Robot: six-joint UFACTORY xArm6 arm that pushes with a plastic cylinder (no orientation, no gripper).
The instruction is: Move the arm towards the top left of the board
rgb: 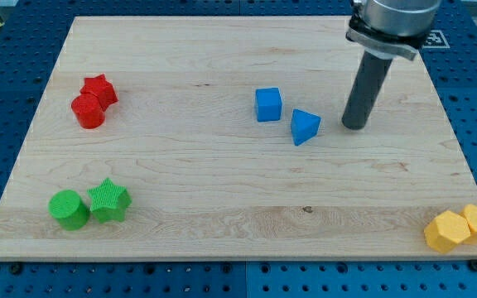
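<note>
My tip (pixel 354 126) rests on the wooden board (pixel 222 50) in its upper right part. It stands just right of the blue triangular block (pixel 305 127), with a small gap between them. A blue cube (pixel 267 104) sits left of that block. The board's top left corner lies far to the left of the tip. The rod rises from the tip to the arm's grey flange at the view's top right.
A red star (pixel 100 88) and a red cylinder (pixel 88 111) touch at the left. A green cylinder (pixel 69 209) and green star (pixel 109 200) sit at the bottom left. Two yellow blocks (pixel 460 228) lie at the bottom right corner.
</note>
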